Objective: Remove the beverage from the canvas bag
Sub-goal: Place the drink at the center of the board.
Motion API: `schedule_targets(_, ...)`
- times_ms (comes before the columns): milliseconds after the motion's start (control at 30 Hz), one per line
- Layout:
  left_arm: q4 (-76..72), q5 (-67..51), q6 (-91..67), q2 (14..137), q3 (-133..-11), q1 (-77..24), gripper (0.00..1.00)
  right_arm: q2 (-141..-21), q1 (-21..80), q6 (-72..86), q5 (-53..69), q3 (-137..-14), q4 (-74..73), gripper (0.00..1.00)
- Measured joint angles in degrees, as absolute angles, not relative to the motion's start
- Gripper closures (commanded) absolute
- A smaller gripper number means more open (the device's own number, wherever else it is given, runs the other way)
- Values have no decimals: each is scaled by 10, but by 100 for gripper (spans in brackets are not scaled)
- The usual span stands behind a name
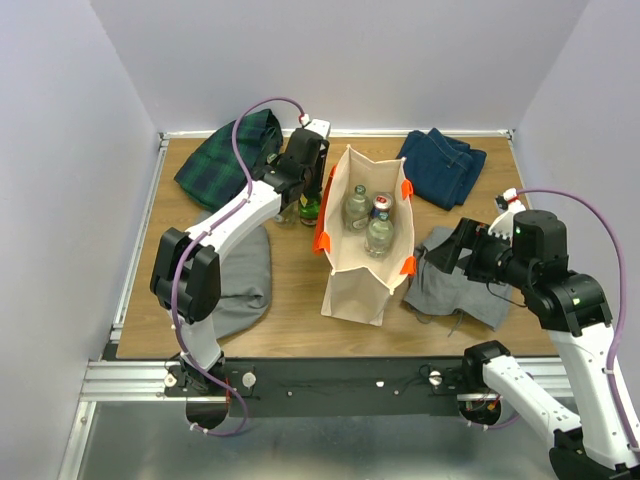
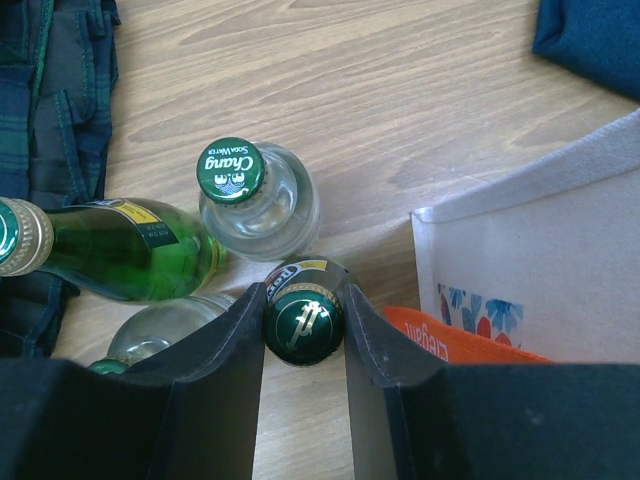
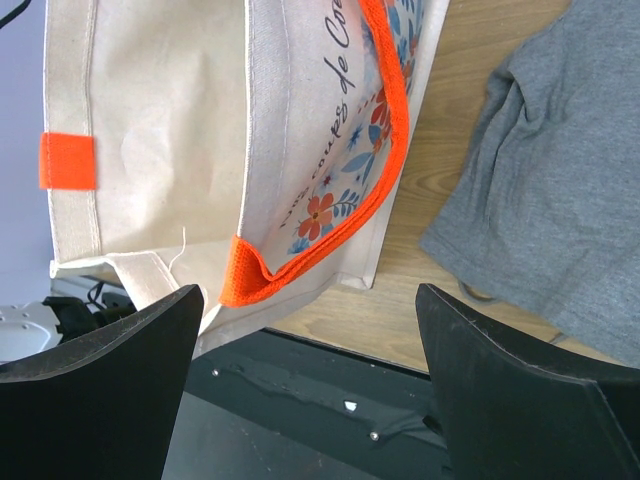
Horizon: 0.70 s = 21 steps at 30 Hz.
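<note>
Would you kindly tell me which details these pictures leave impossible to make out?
- Top view: the left arm covers most of the bottles beside the canvas bag.
- Left wrist view: whether the left claw grips the green-capped bottle or only flanks it.
- Right wrist view: the bag's wall hides its contents.

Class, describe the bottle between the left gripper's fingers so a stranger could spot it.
Left of the canvas bag stands a bottle cluster. The left gripper flanks the bag-side bottle; its dark green cap bears a pale emblem, unlike the Chang-capped clear bottle.
</note>
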<state>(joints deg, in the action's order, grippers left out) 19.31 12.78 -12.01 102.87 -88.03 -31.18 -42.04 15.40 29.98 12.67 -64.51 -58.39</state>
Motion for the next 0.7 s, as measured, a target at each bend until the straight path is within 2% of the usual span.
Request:
schedule_targets(133,189,129,-123,1029,-878,-312,80,-419,154,300,127,-645,-584,4)
schedule_targets(200,186,131,-125,1029,-877,-312,65,-420,154,300,127,-645,-584,4)
schedule_targets(367,186,139,-133,1029,-876,-312,65,-418,154,300,127,-645,-584,4)
schedule_targets(400,187,140,-135,1029,-876,-312,59,-417,154,300,127,-645,-584,4)
schedule_targets(433,187,141,-136,1029,-876,-312,57,-416,154,300,127,-645,-584,4)
schedule_targets(700,190,149,-146,1028,-876,-312,54,-401,154,300,127,-645,-584,4)
